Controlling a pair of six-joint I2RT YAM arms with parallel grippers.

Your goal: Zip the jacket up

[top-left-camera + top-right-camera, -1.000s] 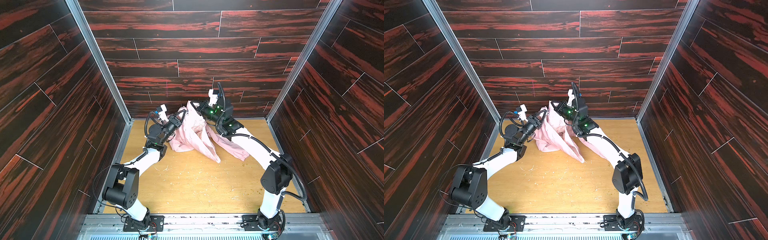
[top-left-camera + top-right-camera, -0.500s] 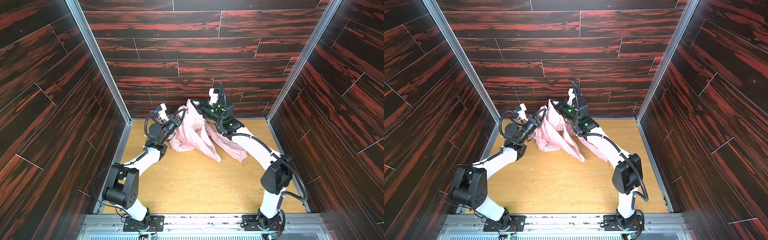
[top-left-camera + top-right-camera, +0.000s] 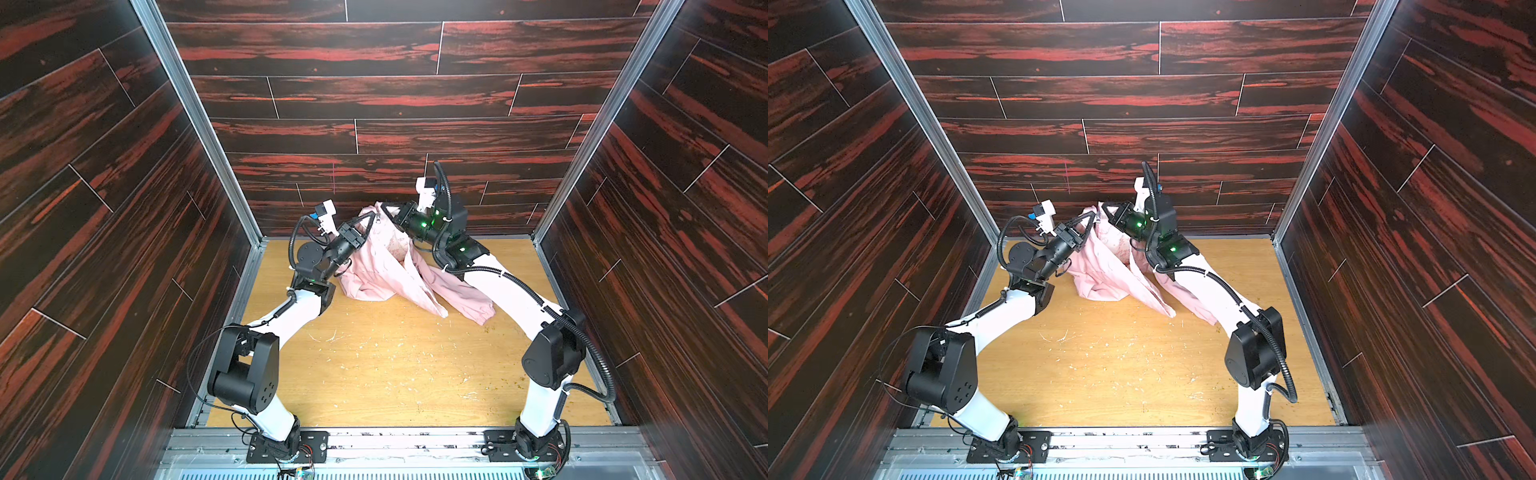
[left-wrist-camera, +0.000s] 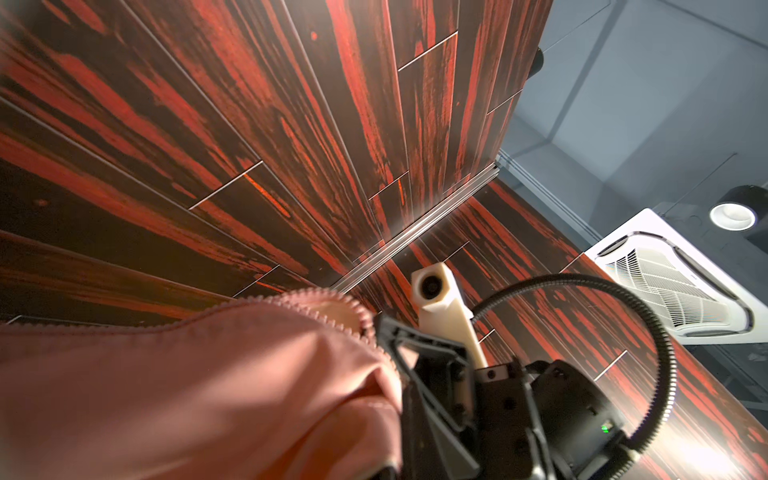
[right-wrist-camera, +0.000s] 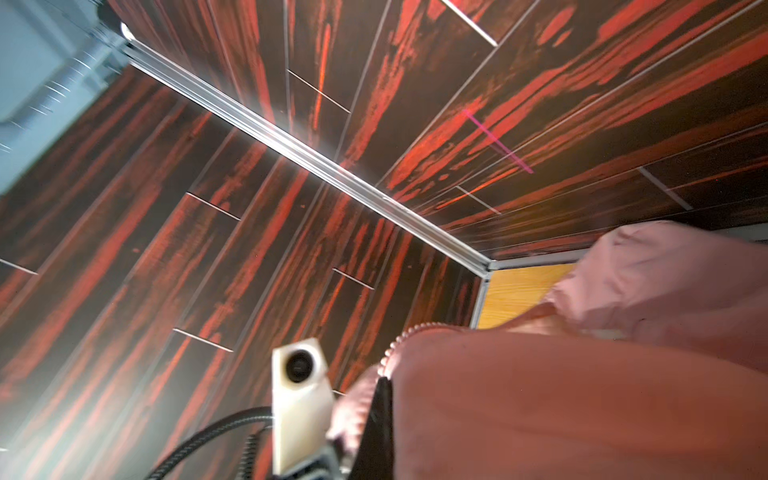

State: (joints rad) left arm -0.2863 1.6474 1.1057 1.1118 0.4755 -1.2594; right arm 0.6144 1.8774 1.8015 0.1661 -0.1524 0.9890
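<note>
The light pink jacket (image 3: 382, 266) (image 3: 1104, 266) hangs bunched at the back of the wooden table, its lower folds and one sleeve (image 3: 461, 297) resting on the board. My left gripper (image 3: 368, 218) (image 3: 1088, 218) is shut on its upper edge from the left. My right gripper (image 3: 388, 210) (image 3: 1106, 208) is shut on the same raised edge from the right, close beside it. In the left wrist view the jacket (image 4: 187, 395) fills the foreground, with zipper teeth (image 4: 332, 303) along its edge running into the right gripper's fingers (image 4: 415, 357). The right wrist view shows the jacket (image 5: 561, 395) and zipper teeth (image 5: 395, 345).
Dark red wooden walls enclose the table (image 3: 395, 374) on three sides, and the back wall (image 3: 374, 137) stands just behind the grippers. Metal corner posts (image 3: 199, 124) rise at the back corners. Small white scraps litter the board.
The left gripper has risen slightly with the jacket's top edge between the two grippers. The hanging folds and the sleeve have shifted only a little.
</note>
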